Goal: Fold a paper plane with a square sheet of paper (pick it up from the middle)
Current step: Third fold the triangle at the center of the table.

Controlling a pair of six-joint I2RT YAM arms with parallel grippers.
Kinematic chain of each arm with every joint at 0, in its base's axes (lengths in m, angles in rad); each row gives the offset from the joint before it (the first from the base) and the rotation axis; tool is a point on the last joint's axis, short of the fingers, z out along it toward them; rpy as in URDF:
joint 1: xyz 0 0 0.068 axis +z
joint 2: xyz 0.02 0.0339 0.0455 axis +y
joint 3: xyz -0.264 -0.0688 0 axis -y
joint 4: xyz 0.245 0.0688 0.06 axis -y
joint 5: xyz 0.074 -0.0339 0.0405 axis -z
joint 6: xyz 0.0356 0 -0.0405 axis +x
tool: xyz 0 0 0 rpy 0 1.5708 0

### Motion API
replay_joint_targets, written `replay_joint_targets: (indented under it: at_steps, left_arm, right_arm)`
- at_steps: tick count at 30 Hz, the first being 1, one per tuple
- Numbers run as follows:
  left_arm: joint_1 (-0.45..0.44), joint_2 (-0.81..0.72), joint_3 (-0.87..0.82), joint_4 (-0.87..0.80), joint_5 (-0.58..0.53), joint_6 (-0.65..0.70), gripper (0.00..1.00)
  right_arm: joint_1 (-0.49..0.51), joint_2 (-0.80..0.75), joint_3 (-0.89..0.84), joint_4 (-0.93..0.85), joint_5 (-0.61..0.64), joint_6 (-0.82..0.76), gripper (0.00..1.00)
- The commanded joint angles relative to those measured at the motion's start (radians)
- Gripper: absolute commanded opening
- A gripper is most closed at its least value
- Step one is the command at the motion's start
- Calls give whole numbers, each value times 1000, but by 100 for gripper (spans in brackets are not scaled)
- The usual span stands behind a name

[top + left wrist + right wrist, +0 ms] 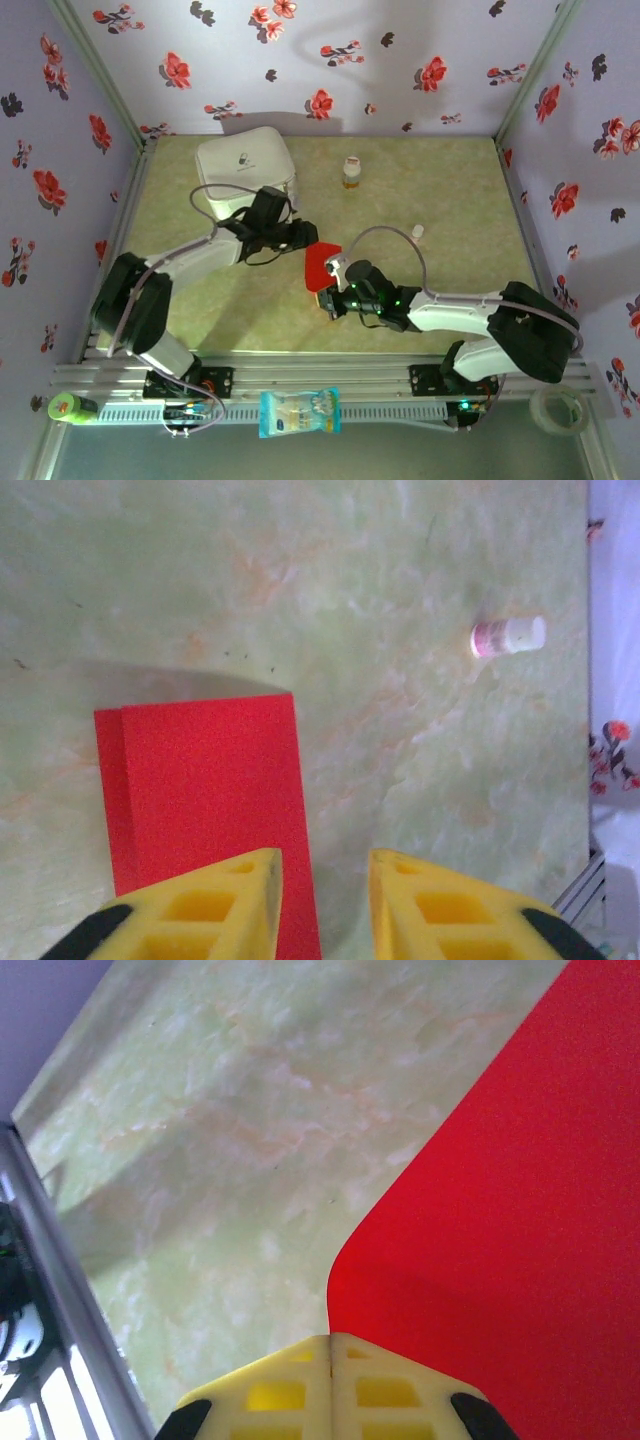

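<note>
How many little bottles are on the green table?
2. A standing bottle is near the back, right of the white case; a smaller pink-and-white bottle stands further right and nearer. Others may be hidden.

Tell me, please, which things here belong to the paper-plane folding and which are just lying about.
For the job:
- red paper, already partly folded

Lying about:
- white zip case
- small bottle
- pink-and-white vial
- snack packet
- green object
- tape roll

White zip case point(245, 165), bottle point(351, 172) and vial point(417, 232) rest on table point(450, 190).
</note>
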Motion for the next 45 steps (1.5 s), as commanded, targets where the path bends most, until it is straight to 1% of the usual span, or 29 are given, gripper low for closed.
replay_joint_targets:
  at_steps: [1,9,14,17,21,26,29,36,45]
  left_arm:
    - [7,86,56,-48,84,57,26]
    - [3,241,107,-65,114,91,20]
    - [-9,297,89,-60,116,102,19]
    - [-10,324,81,-64,113,110,16]
    - [-12,329,75,-85,89,124,15]
    - [-14,333,67,-114,59,144,14]
    - [-14,329,55,-112,50,141,14]
    - [-15,305,41,-97,41,124,14]
    - [-15,292,29,-84,40,111,14]
  right_arm:
    - [-6,23,24,42,-70,34,0]
    - [-7,41,32,49,-66,11,0]
    - [-7,46,32,26,-46,-20,0]
    - [-7,56,35,16,-49,-26,0]
    - [-7,61,37,-8,-10,-35,0]
    - [-8,70,72,-129,122,-94,0]
    - [-14,78,91,-176,142,-134,0]
    - [-39,103,116,-223,200,-141,0]
    - [-48,122,127,-229,226,-134,0]
